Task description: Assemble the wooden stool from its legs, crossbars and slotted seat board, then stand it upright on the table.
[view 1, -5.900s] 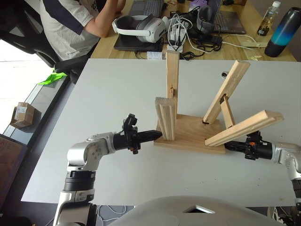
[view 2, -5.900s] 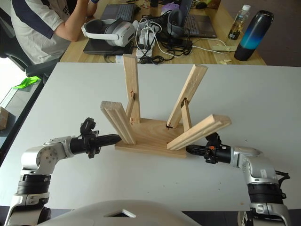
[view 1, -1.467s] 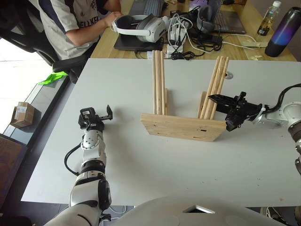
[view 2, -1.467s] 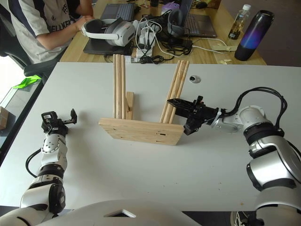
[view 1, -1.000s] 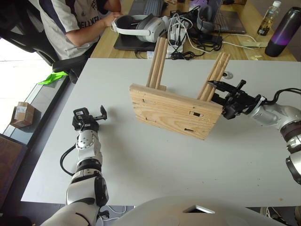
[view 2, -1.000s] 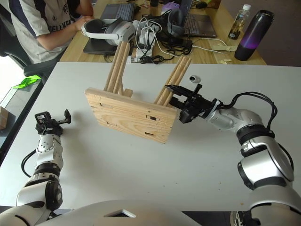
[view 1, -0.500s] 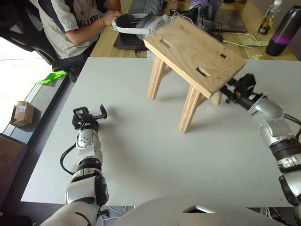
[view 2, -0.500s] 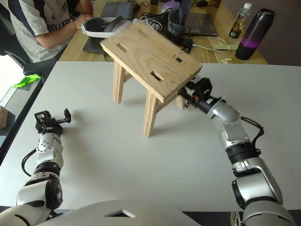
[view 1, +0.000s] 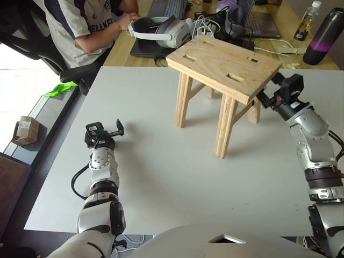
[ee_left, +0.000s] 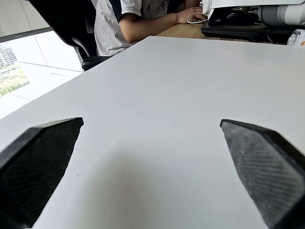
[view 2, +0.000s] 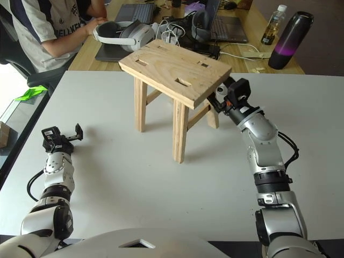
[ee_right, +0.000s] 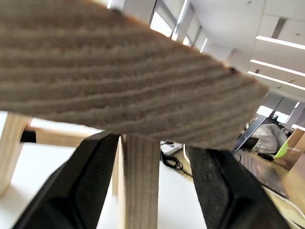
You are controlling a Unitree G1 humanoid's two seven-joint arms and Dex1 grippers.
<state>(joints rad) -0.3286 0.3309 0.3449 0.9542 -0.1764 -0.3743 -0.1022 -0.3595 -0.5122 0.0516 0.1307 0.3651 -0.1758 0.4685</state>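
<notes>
head view: stool [view 1: 226, 67] stands upright on worktop [view 1: 161, 188], rigid, likely light; slotted joints may loosen, so hold a leg [view 1: 253, 111] close under the seat board [view 1: 204, 54]. left wrist: left claw [ee_left: 152, 167] spread wide, holding nothing. right wrist: right claw [ee_right: 152, 145] straddles that leg, slack, gap showing.

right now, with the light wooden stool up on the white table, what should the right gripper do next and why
Probably ease the right gripper straight back off the rear leg. The light wooden stool stands upright on the white table, seat board level, and the black fingers flank that leg with a gap showing, so it seems released.
</notes>
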